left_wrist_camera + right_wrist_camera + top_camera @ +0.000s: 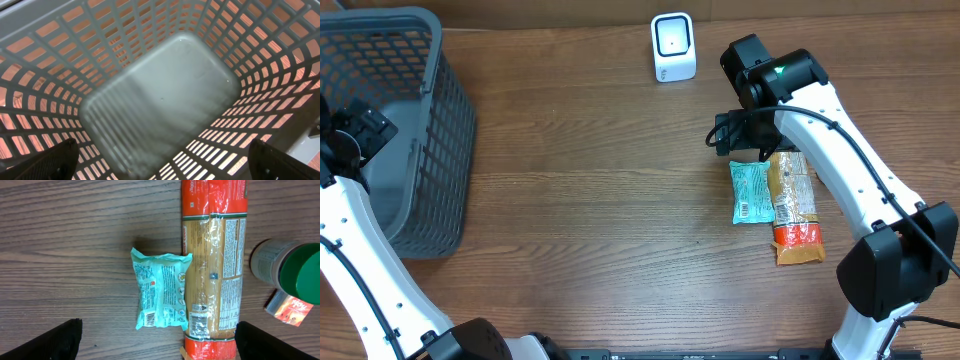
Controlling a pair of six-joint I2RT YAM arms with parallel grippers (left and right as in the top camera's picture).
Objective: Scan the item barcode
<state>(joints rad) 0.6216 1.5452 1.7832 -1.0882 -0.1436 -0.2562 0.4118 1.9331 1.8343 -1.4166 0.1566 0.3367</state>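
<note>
Teal packet [160, 291], long axis near-to-far, touching parallel pasta pack [215, 270]

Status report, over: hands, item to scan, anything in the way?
Both hands open, empty: left hand over grey basket, right hand above teal snack packet. Packet flat, touching spaghetti pack. Nothing lying between it and scanner.

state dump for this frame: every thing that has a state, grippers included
left gripper: open, empty, over the basket.
right gripper: open, empty, over the teal snack packet.
basket: upright, nothing inside.
barcode scanner: standing upright, untouched.
teal snack packet: lying flat, not held, against the spaghetti pack.
spaghetti pack: lying flat, not held.
green-lidded jar: lid on.
</note>
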